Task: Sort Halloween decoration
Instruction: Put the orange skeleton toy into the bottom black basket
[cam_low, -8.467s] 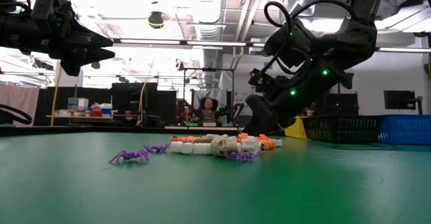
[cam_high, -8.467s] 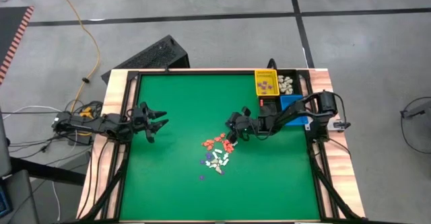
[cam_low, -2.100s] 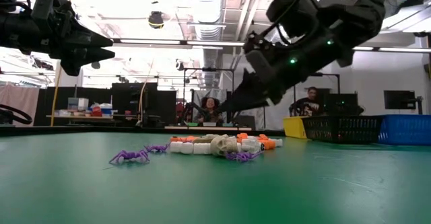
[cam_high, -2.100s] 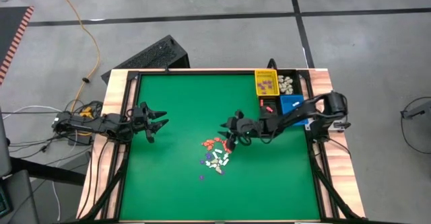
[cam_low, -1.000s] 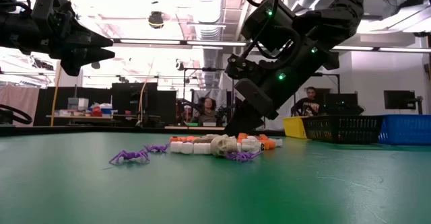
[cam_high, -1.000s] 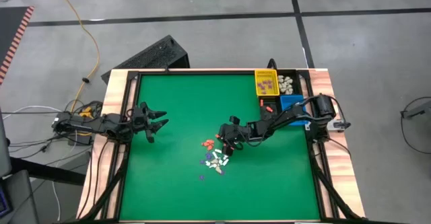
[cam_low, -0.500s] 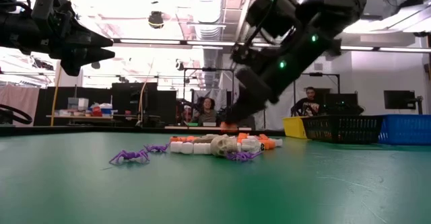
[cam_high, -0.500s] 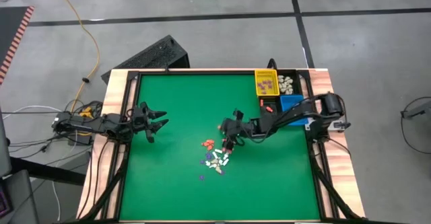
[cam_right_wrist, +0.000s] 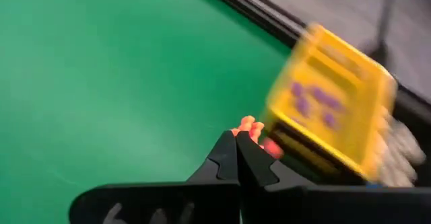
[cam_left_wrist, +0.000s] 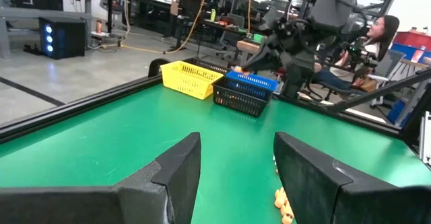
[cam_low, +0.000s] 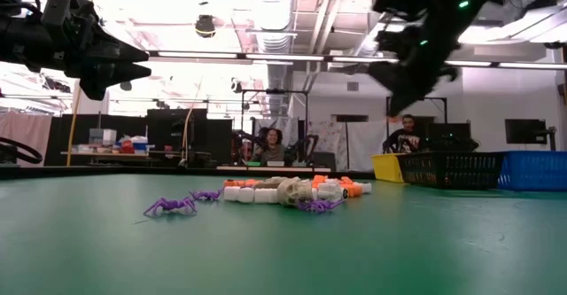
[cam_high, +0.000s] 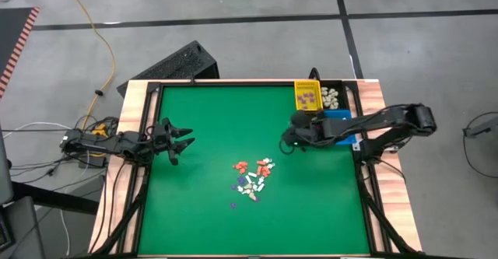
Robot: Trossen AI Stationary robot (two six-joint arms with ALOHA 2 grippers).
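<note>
I see the green felt-topped table (cam_high: 202,119) under both dark arms, with the yellow plastic bin (cam_high: 306,96), blue plastic bin (cam_high: 340,119) and black plastic bin (cam_high: 334,97) grouped at its far right corner. My left gripper (cam_high: 180,141) waits over the table's left side, its fingers (cam_left_wrist: 176,163) spread wide on nothing. My right gripper (cam_high: 285,144) is raised beside the bins, its tips pressed together on a tiny orange-red trinket (cam_right_wrist: 248,127) that pokes out past them toward the yellow bin; its long axis I cannot tell. The pile of tiny cream-white, orange-red and purple trinkets (cam_high: 250,177) lies near the table's middle, stretched roughly from far side to near side, with one purple piece (cam_high: 233,205) apart toward the near edge.
</note>
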